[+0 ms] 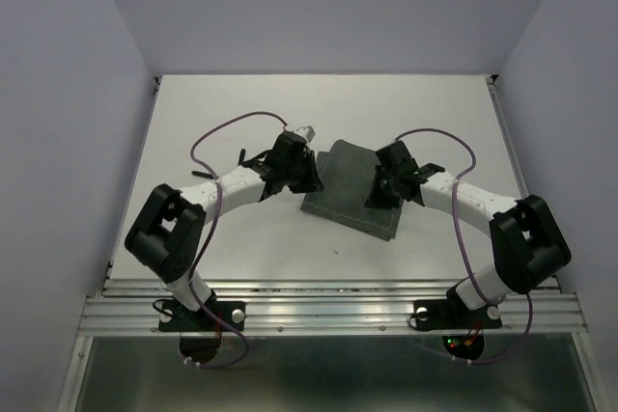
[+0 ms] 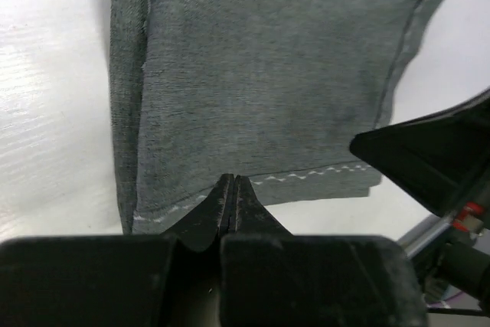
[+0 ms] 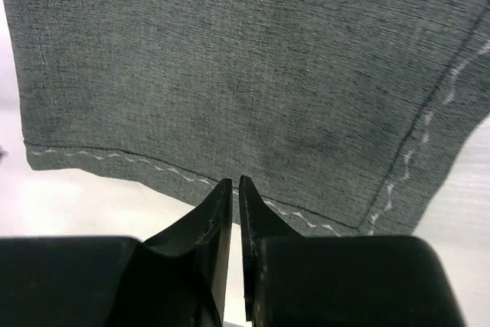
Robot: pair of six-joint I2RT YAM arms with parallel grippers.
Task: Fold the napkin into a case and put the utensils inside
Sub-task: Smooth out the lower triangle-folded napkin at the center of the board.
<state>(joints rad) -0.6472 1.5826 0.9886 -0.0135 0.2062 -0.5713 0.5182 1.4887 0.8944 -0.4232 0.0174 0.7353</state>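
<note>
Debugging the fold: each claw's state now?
Left claw: shut, tips at the napkin hem; grip unclear.
Right claw: slim gap, tips at the hem; cannot tell whether it grips.

You are looking at the napkin (image 1: 352, 190): a dark grey-green cloth, lying folded and flat. Its hem with the light zigzag stitching is running just at the tips of the left gripper's (image 2: 232, 183) jaws and the right gripper's (image 3: 235, 185) jaws.

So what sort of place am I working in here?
Most likely a lab robot test cell: a white table boxed in by plain walls, an aluminium rail carrying both arm bases, and a napkin laid out.
</note>
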